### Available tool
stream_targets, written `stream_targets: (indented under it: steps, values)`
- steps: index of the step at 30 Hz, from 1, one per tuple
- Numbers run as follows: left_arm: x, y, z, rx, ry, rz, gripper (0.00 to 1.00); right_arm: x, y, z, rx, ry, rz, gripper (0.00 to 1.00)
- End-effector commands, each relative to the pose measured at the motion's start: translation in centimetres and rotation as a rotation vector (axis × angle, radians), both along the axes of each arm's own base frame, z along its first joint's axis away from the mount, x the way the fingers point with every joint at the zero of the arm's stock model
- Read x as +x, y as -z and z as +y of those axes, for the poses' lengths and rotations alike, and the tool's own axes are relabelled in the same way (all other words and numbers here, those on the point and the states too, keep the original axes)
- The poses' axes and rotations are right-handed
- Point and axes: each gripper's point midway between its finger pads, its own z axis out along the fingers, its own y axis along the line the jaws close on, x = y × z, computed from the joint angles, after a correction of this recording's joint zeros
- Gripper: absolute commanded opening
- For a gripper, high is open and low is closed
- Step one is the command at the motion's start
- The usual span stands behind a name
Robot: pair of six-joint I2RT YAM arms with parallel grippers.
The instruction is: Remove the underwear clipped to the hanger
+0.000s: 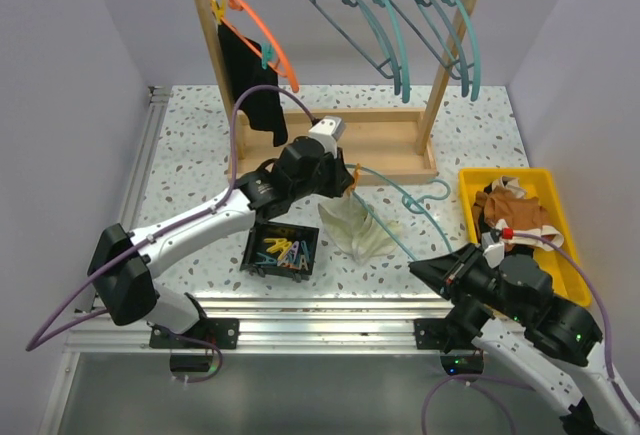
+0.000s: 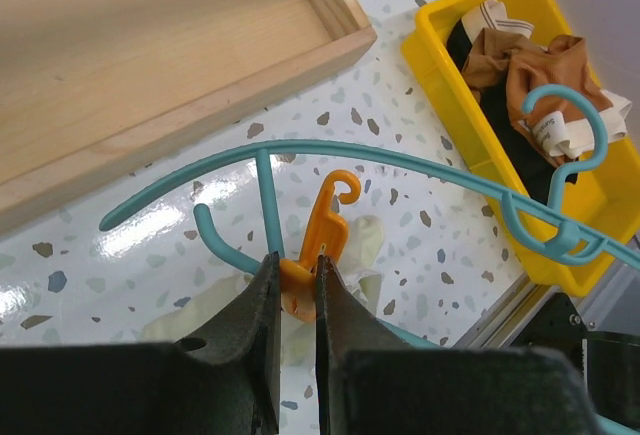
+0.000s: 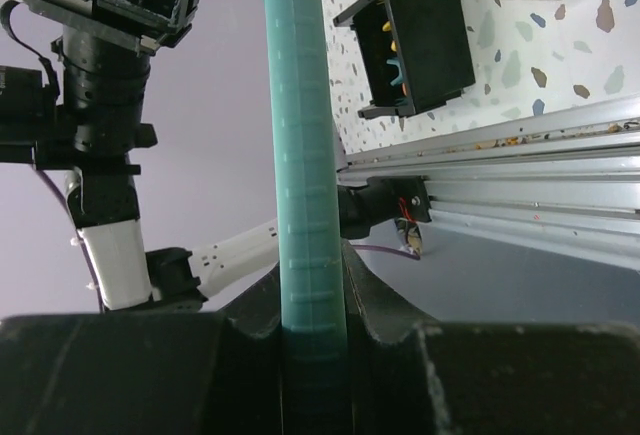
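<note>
The left gripper is seen pressed together on the lower end of an orange clip, which is held upright just beside the bar of a teal hanger held above the speckled table. The cream-white brief hangs in the air directly under the clip and the hanger, in front of the wooden rack; whether the clip bites the cloth cannot be told. The right gripper is clamped around the hanger's far end. The black piece is hung from an orange hanger on the rack's rail, fastened there by a small teal clip. A black box of coloured clips is set left of the brief, and brown clothes are piled in a yellow bin at the right.
</note>
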Motion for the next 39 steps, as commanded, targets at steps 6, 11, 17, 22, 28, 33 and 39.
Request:
stream_targets:
  steps: [6, 11, 17, 22, 28, 33, 39]
  values:
    - [-1.0, -6.8, -2.5, -0.337, 0.051, -0.07, 0.0, 0.3, 2.9, 0.2, -0.042, 0.043, 0.152, 0.0]
    - [-2.1, -9.5, -2.7, -0.457, 0.074, -0.085, 0.36, 0.9, 2.1, -1.1, -0.064, 0.107, 0.111, 0.0]
    - [-2.5, -9.3, -3.0, -0.485, 0.067, -0.004, 0.91, 1.8, 1.4, -0.6, -0.275, -0.01, -0.013, 0.0]
    - [-2.0, -5.9, -2.5, -0.42, -0.007, 0.113, 1.0, 2.7, 1.3, -2.3, -0.601, -0.125, -0.111, 0.0]
    - [-1.7, -1.3, -2.7, -0.347, -0.027, 0.323, 1.0, 3.8, 1.0, -4.7, -0.867, -0.217, -0.233, 0.0]
    - [-1.1, 0.2, -3.1, -0.41, -0.006, 0.46, 1.0, 4.2, 0.7, -4.8, -0.951, -0.3, -0.322, 0.0]
    - [0.1, 1.6, -3.3, -0.531, 0.044, 0.648, 1.0, 4.1, 0.3, -5.1, -0.994, -0.358, -0.392, 0.0]
